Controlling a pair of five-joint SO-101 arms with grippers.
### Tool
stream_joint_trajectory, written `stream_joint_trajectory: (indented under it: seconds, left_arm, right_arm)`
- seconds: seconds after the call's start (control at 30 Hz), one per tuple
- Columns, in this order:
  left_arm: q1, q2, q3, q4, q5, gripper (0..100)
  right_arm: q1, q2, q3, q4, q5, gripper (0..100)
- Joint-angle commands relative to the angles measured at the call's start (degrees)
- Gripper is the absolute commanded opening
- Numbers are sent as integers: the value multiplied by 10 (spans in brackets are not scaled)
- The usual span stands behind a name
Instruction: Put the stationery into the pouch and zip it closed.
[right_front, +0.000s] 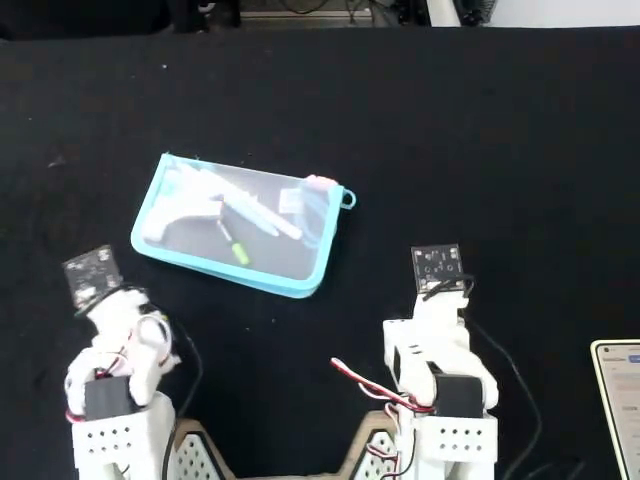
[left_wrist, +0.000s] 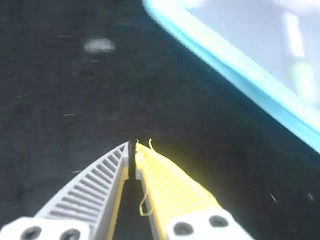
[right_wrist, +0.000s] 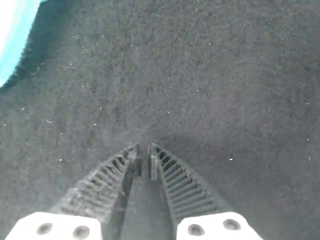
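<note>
A light-blue pouch with a clear face lies flat on the black table, left of centre. Inside it I see white pens, a green-tipped item and a small white eraser-like piece; a ring-shaped zip pull sticks out at its right end. The pouch's blue edge runs diagonally across the left wrist view. My left gripper is shut with nothing in it, hovering over bare cloth short of the pouch's near edge. My right gripper is shut and empty over bare black cloth, with a pouch corner at the frame's edge.
Both arms sit folded back on their white bases at the table's near edge. A phone-like device lies at the near right edge. Black cloth spreads around the pouch.
</note>
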Motion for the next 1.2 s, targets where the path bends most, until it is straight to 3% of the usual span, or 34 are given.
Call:
stream_joint_trajectory:
  seconds: [0.0,0.53,0.73,1.17]
  left_arm:
    - [44,-5,14,2,4,30]
    - [44,-7,14,2,4,30]
    - [-7,-7,14,2,4,30]
    - [-11,-5,14,2,4,30]
  right_arm:
    - [0,-37,-4,-11,-4,32]
    - [-1,-37,-4,-11,-4,31]
    - [-1,-37,-4,-11,-4,31]
    - [-1,-37,-4,-11,-4,31]
